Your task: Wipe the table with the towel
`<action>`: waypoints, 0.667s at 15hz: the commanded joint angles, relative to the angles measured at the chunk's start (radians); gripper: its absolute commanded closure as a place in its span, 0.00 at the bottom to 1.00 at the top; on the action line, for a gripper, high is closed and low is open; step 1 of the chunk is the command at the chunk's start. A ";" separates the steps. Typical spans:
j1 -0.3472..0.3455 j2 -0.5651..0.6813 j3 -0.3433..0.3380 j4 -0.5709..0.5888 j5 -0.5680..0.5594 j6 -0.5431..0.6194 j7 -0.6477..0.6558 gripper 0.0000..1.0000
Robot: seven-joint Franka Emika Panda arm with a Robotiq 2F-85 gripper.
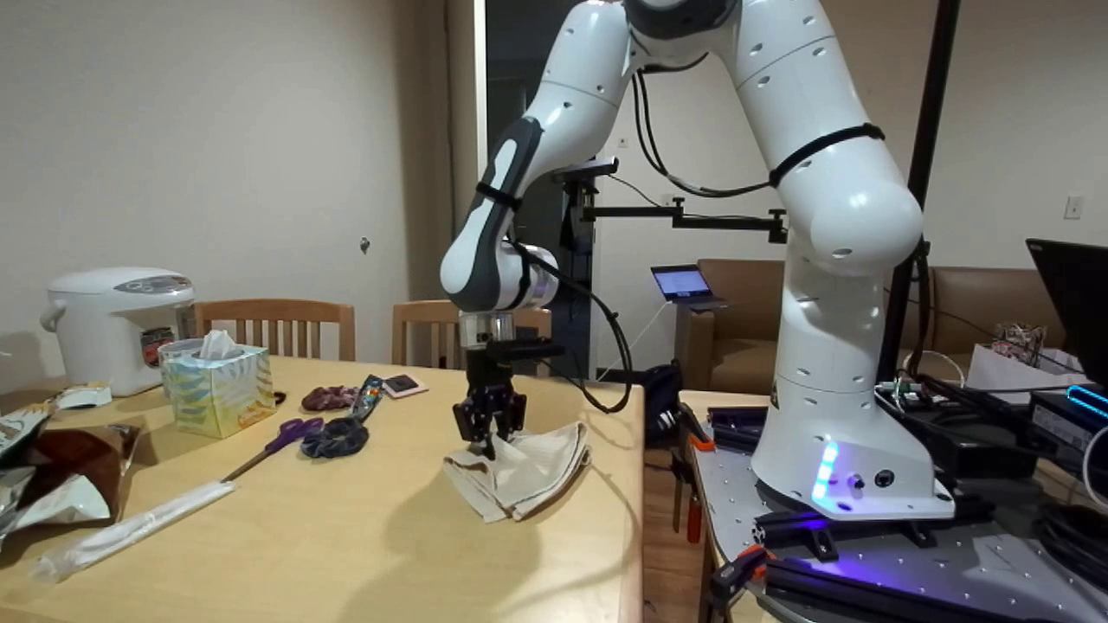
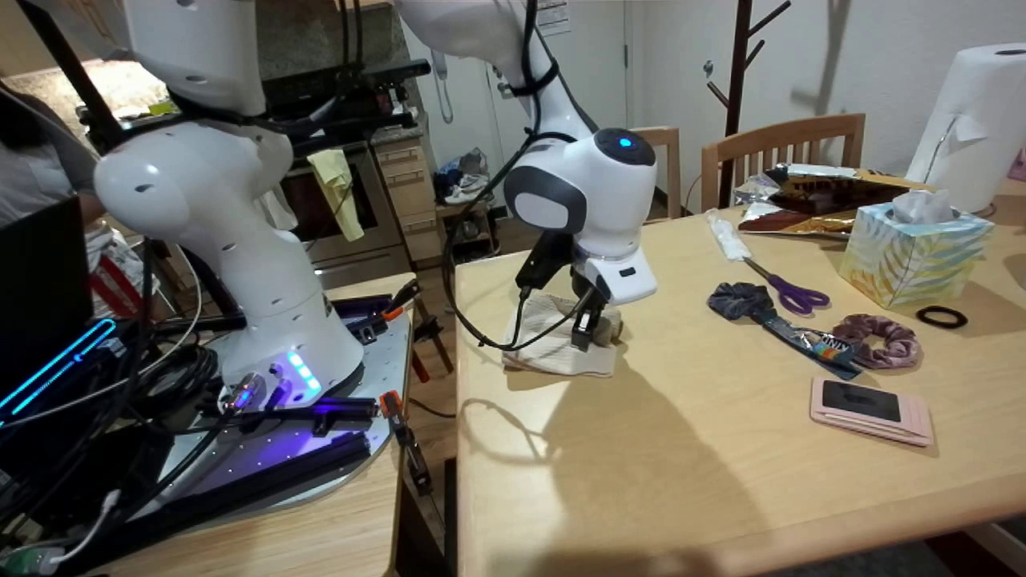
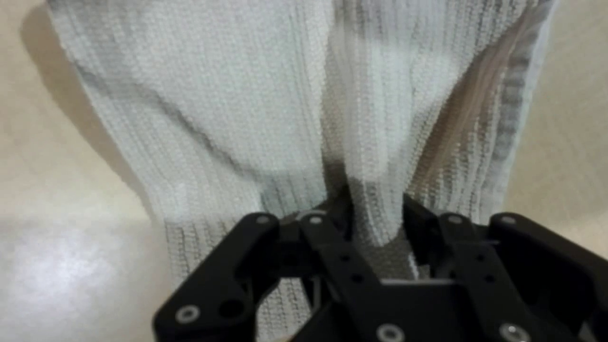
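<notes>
The cream ribbed towel (image 1: 538, 474) lies creased on the light wooden table (image 1: 346, 536), close to the edge on the robot's side. It also shows in an exterior view (image 2: 549, 340), partly hidden by the arm. My gripper (image 1: 492, 443) points down at the towel, low over the table. In the wrist view the gripper (image 3: 377, 213) has a raised fold of the towel (image 3: 223, 114) between its fingers, with a finger against each side of it. The rest of the towel spreads out around the fingers on the table.
Scrunchies (image 1: 334, 438), purple scissors (image 1: 293, 433), a wrapper (image 2: 813, 344), a pink card holder (image 2: 871, 410) and a black band (image 2: 941, 316) lie on the table. A tissue box (image 1: 221, 389), snack bags (image 2: 826, 200), a paper towel roll (image 2: 966, 128) and a water boiler (image 1: 121, 329) stand farther off.
</notes>
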 commanded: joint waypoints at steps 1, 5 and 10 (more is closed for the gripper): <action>-0.006 -0.007 0.026 0.004 0.052 0.012 -0.074 0.95; 0.107 0.045 0.075 0.154 -0.020 0.006 -0.063 0.95; 0.233 0.179 0.069 0.441 -0.128 -0.141 -0.007 0.95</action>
